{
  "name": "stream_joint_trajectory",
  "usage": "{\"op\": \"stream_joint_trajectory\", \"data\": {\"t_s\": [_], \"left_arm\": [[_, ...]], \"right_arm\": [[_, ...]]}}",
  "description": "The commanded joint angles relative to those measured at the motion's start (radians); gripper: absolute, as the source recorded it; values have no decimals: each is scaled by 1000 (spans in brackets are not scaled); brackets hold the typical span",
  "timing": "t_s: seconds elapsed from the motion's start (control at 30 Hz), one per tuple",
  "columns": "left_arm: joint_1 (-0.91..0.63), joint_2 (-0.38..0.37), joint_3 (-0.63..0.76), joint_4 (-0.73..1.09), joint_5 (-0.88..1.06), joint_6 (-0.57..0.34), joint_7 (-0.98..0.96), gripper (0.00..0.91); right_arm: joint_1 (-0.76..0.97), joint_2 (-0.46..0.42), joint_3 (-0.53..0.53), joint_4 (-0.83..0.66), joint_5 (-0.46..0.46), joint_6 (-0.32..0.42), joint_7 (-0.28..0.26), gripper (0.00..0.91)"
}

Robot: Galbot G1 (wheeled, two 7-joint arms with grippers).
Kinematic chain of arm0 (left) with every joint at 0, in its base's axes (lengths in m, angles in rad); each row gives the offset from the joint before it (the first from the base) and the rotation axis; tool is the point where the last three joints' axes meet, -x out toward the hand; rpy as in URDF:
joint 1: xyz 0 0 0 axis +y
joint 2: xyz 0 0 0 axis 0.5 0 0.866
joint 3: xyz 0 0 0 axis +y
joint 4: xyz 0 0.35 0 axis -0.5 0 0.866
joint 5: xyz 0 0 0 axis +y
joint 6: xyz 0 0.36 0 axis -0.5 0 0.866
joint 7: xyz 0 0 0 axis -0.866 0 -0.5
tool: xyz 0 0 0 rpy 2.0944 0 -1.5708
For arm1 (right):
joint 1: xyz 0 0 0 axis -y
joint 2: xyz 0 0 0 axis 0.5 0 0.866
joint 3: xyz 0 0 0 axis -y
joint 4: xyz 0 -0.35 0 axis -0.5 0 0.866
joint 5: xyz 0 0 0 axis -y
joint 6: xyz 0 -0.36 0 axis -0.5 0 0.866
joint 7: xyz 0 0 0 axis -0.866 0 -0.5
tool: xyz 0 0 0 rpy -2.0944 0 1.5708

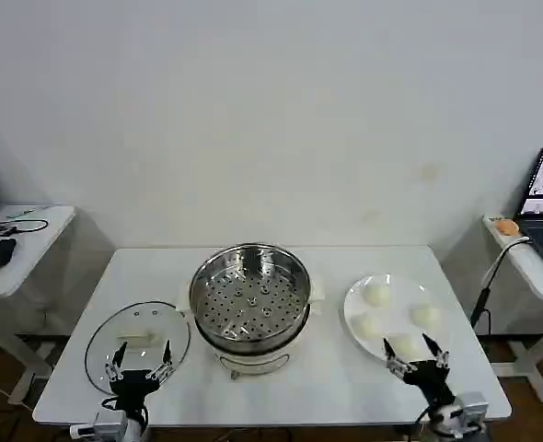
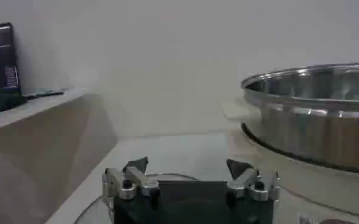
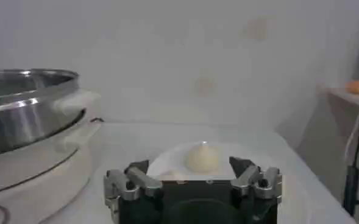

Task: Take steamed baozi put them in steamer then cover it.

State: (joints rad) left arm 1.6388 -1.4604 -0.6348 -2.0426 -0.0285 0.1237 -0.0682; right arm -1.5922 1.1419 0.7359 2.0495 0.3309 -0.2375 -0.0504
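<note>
At the near edge of the white bench (image 1: 345, 387), the left tool (image 1: 141, 361) hovers with its fingers spread apart over the near rim of the cover (image 1: 138, 343), a clear glass lid lying flat, while the right tool (image 1: 417, 354), fingers also apart and empty, hangs over the nearest of four steamed baozi (image 1: 402, 345) on a white plate (image 1: 354, 308). Between and just beyond both tools stands the steamer (image 1: 250, 296), uncovered, its perforated tray bare. The other buns lie farther back on the plate.
</note>
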Motion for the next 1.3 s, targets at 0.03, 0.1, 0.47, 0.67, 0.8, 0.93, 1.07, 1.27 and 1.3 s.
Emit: {"op": "stream_joint_trajectory", "data": {"t_s": [0.03,0.1,0.47,0.67,0.8,0.93,1.07,1.27,1.3], "left_arm": [[0,-4,-4,1,1,1,-1,907],[2,-6,-4,-1,2,1,0,907],[6,-10,-12,-14,7,0,4,907],[11,-13,-10,-11,8,-2,6,907],[12,-17,-8,-10,6,-5,9,907],[12,-11,-12,-15,2,-6,12,907],[10,-9,-18,-17,2,-4,15,907],[5,-12,-21,-13,4,-3,15,907],[4,-13,-22,-10,4,-3,14,907]], "right_arm": [[112,-210,117,-23,-83,-140,-152,907],[152,-270,119,-67,-95,-155,-212,907],[552,-634,-46,-338,-382,-164,-813,907],[861,-708,-253,-469,-555,-81,-1223,907],[1056,-727,-522,-535,-622,-36,-1265,907],[1244,-679,-751,-588,-663,-3,-1277,907],[1352,-595,-868,-655,-733,29,-1271,907],[1432,-470,-987,-773,-816,86,-1274,907],[1438,-445,-1003,-793,-832,100,-1271,907]]}}
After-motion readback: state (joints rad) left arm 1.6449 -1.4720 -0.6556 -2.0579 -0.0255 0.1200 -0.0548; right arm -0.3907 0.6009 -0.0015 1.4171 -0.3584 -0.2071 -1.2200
